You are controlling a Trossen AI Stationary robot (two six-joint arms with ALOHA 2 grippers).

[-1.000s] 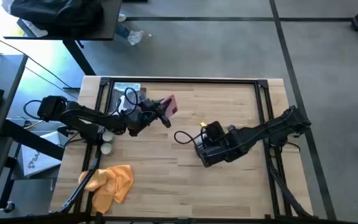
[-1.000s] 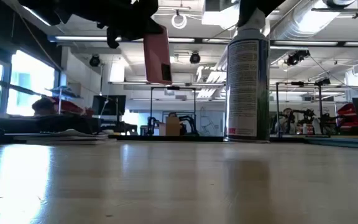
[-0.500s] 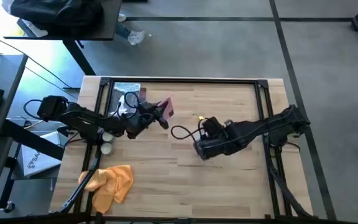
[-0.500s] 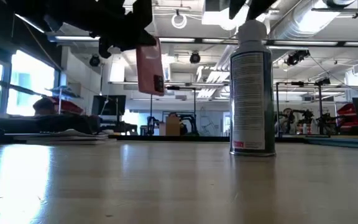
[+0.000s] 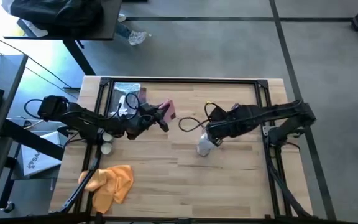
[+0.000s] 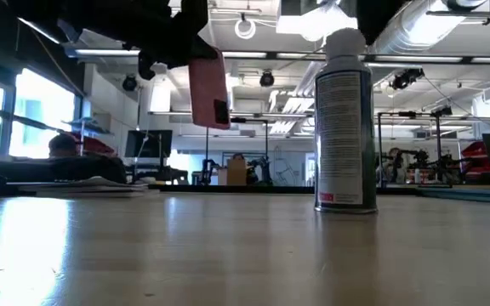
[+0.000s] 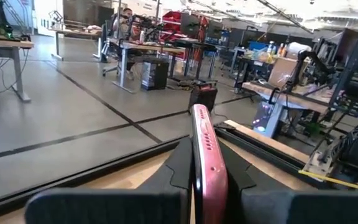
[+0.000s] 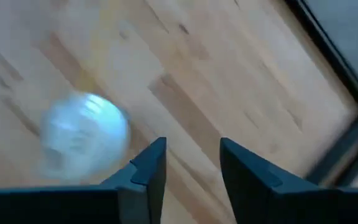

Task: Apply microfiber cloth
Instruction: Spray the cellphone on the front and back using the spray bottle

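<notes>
Both arms are dark, near-black, built of jointed tubular links. A thin black cable loops out beside the right gripper (image 5: 209,129). Each gripper, like the left gripper (image 7: 194,186), ends in two flat, angular black fingers (image 8: 148,165).

An orange-yellow microfiber cloth (image 5: 109,182) lies near the pale wood table's (image 5: 229,180) front left corner. A pink phone (image 5: 167,110) sits between dark fingers. A white-capped spray can (image 6: 345,123) bears grey print and a red band at its base.
</notes>
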